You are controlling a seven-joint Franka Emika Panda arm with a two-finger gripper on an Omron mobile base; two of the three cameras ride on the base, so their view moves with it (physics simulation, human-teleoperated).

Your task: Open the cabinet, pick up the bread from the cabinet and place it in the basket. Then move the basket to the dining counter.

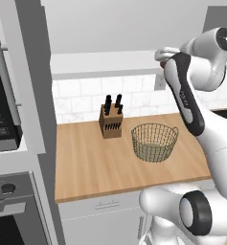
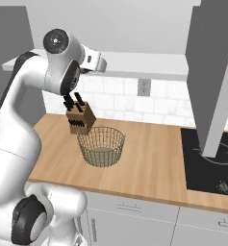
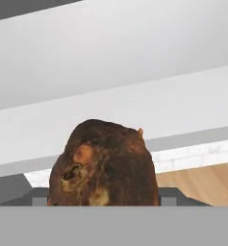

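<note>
Left of the work area stands the knife block (image 1: 110, 122), and just to its right on the wood worktop (image 1: 96, 167) sits the basket (image 1: 154, 142), with no bread inside it. Further right and above, the arm reaches up to the white shelf (image 1: 110, 64) of the cabinet, where the hand view has the bread (image 3: 106, 166) close against the camera at the gripper. In my judgement the cabinet is open and the bread has been picked from it; placing the bread and moving the basket to the dining counter remain.
</note>
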